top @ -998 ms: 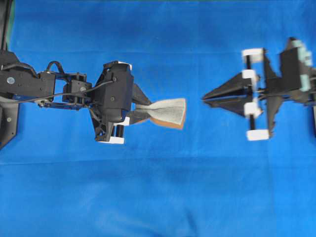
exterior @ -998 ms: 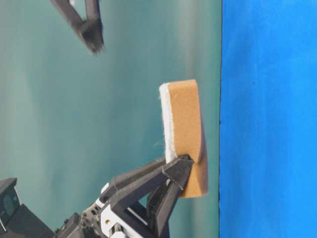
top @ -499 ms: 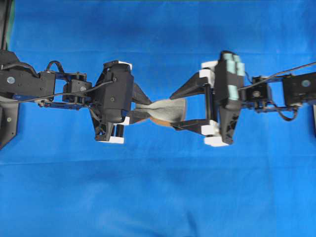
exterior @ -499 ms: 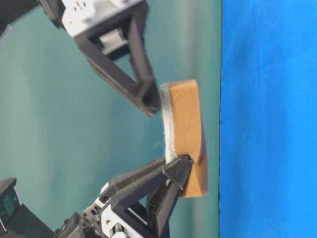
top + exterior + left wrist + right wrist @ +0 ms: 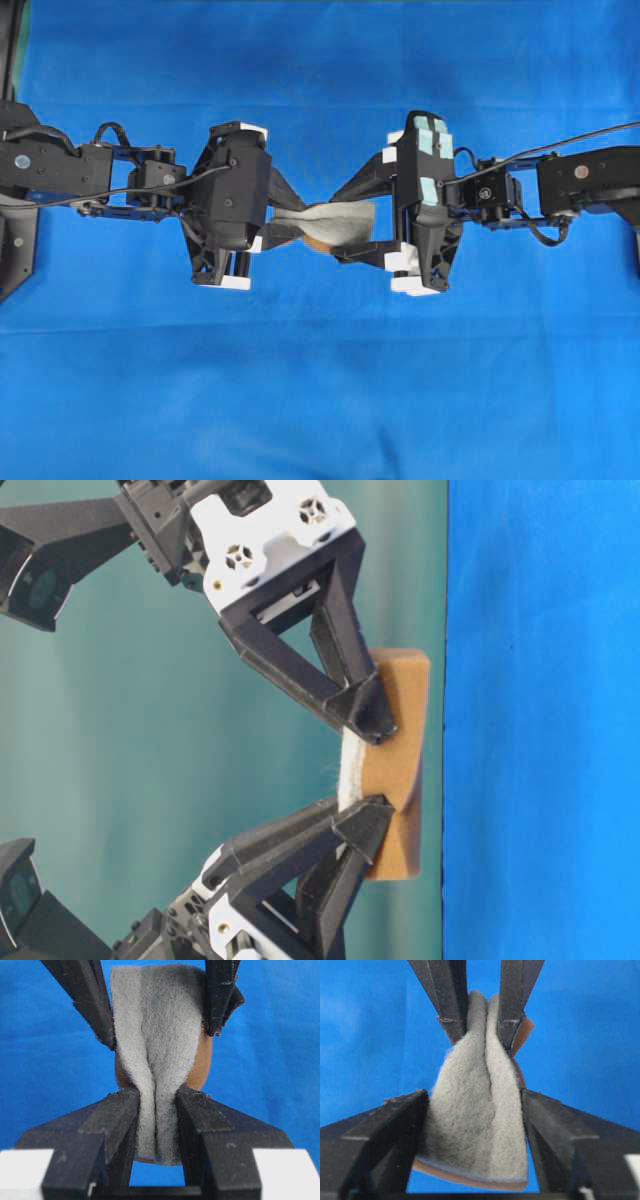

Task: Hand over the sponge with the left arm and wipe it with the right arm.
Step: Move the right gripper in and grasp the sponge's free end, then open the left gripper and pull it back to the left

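Sponge [image 5: 325,222] hangs in the air over the middle of the blue worktop [image 5: 320,400], touching nothing below it, its long axis running left to right between the 2 arms. On the left, the left arm [image 5: 90,175] reaches in slanting downward, and its tool [image 5: 156,1105] is pinching the sponge's left end hard enough to crease the grey felt down the middle. To the right, the free end sits between the fingers of the right arm's tool [image 5: 475,1110]; those fingers are spread, flanking the sponge's edges without squeezing it, though the table-level view suggests 1 tip touches the orange side. The right arm [image 5: 590,185] comes in slanting downward from the right edge. So the coming move likely turns on the right tool pressing onto that end before the left lets go. Count: 1 sponge, 2 arms, 2 tools.
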